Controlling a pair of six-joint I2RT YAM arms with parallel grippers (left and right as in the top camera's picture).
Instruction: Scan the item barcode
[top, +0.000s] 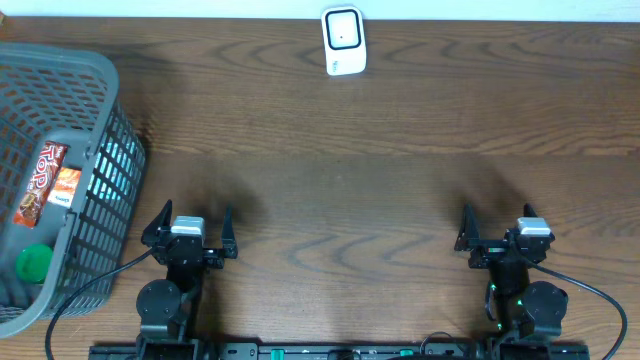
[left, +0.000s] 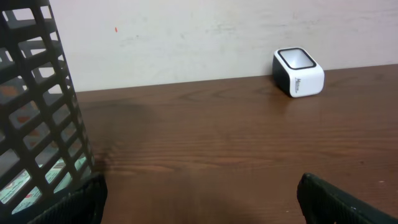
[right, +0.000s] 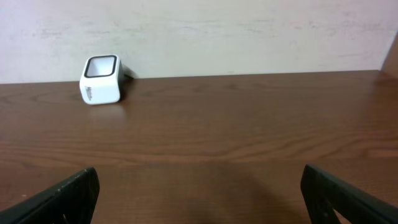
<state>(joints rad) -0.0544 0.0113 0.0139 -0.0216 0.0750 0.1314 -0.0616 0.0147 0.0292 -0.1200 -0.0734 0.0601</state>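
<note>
Both the left gripper (left: 202, 202) and the right gripper (right: 199, 198) stood fully open and held nothing, at the near edge. The snack bar (top: 42, 185) lay inside the grey basket (top: 100, 70) on the left, and the scanner (top: 343, 40) stood far, in the middle. A finger could catch on the basket wall and drag it.

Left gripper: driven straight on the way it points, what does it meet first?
Probably nothing before the back wall: the left gripper points across bare table. The basket stands close on its left, depth unclear; the scanner well to its right.
</note>
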